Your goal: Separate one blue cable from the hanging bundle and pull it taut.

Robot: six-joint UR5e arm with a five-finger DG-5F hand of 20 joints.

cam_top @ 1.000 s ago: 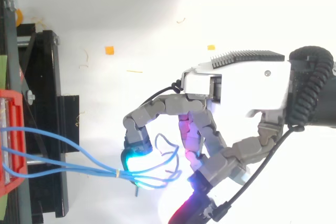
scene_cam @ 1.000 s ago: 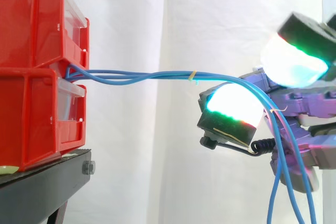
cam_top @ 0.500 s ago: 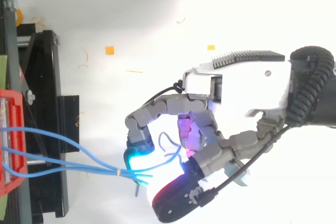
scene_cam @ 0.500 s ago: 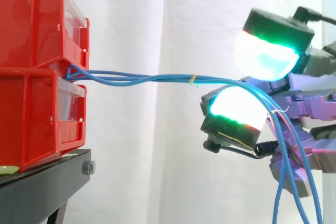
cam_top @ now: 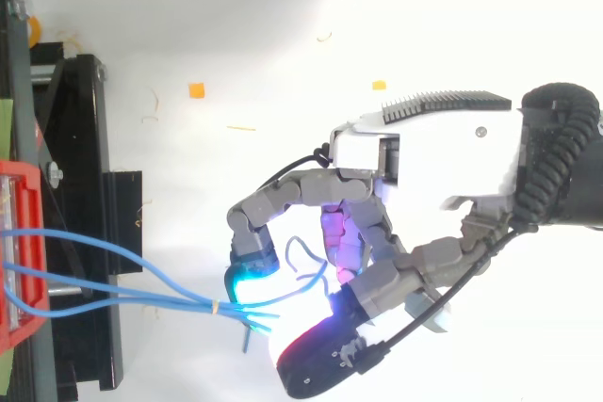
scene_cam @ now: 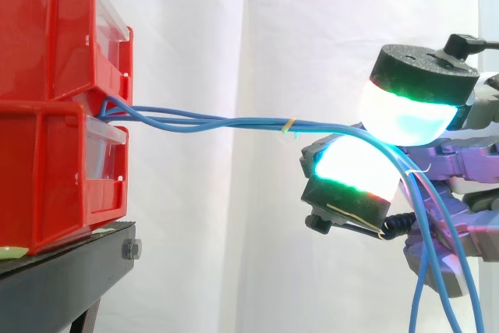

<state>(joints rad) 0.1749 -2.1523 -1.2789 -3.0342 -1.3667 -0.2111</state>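
Note:
Several blue cables [scene_cam: 203, 120] come out between the two stacked red bins [scene_cam: 47, 161] and run right in a loose bundle, held by a thin yellow tie [scene_cam: 288, 124]. My hand [cam_top: 424, 152] meets the bundle just past the tie [cam_top: 215, 307]. Its fingers are curled, and the cables pass between an upper glowing pad [scene_cam: 409, 111] and a lower one [scene_cam: 355, 168]. Beyond the pads the cables drape down at the right [scene_cam: 437, 271]. In the top view the cables [cam_top: 113, 300] fan out from the bin toward a cyan fingertip [cam_top: 247, 284].
The bins rest on a black stand [scene_cam: 70, 271] at the left, seen from above as a dark frame [cam_top: 80, 138]. A white curtain hangs behind. Small orange scraps [cam_top: 196, 90] lie on the white floor beyond the hand.
The upper glowing pad has swung left and down onto the cables above the lower pad. From above, the thumb has moved left over the curled fingers. The bundle has hardly shifted.

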